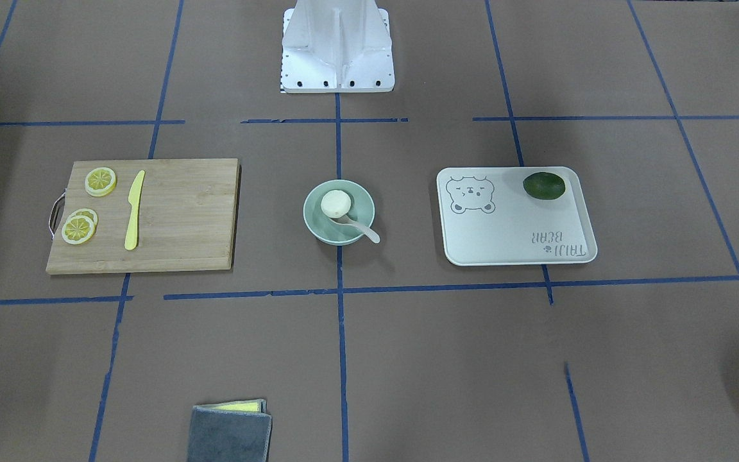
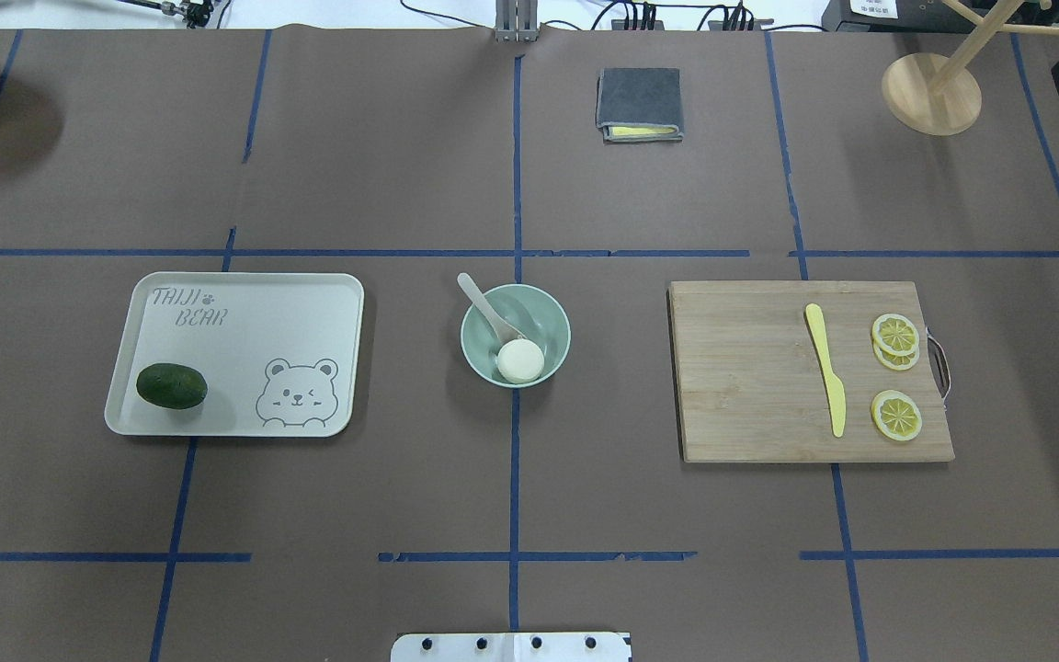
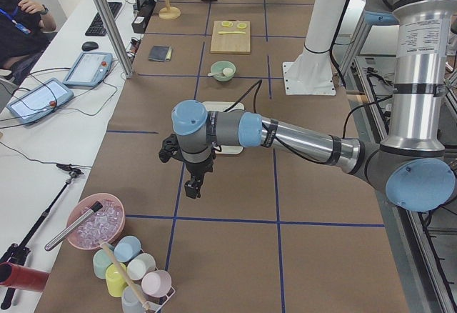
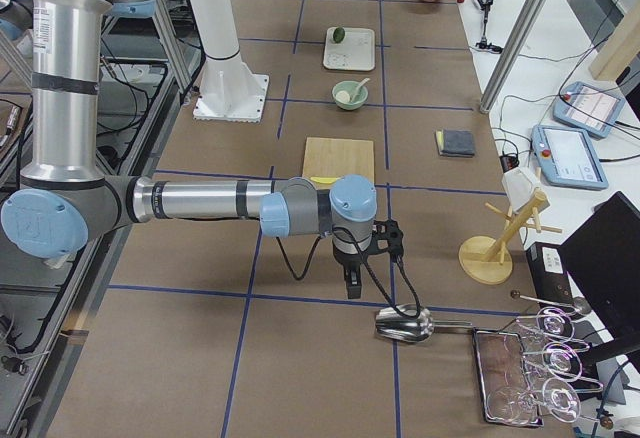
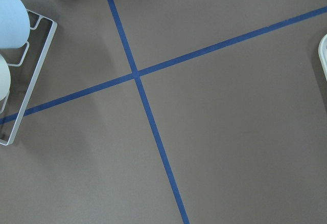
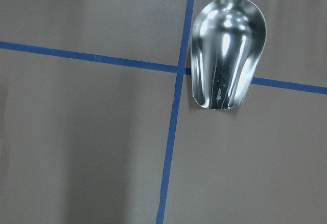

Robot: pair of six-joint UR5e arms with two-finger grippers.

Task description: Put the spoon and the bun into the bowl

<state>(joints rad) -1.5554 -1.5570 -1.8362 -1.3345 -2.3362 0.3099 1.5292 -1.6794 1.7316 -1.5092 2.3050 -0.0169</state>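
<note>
The mint-green bowl (image 2: 550,317) stands at the table's middle. The white bun (image 2: 520,361) lies inside it. The off-white spoon (image 2: 480,295) rests in the bowl beside the bun, with its handle sticking out over the rim. The front-facing view shows the same: bowl (image 1: 364,200), bun (image 1: 335,203), spoon (image 1: 364,231). My left gripper (image 3: 194,188) shows only in the exterior left view, far from the bowl near the table's left end; it is open. My right gripper (image 4: 352,283) shows only in the exterior right view, near the right end; it is open too.
A grey bear tray (image 2: 244,322) with a dark green fruit (image 2: 171,385) lies left of the bowl. A wooden cutting board (image 2: 750,386) holds a yellow knife (image 2: 825,368) and lemon slices (image 2: 895,415). A folded cloth (image 2: 639,103) lies far back. A metal scoop (image 6: 227,50) lies under the right wrist.
</note>
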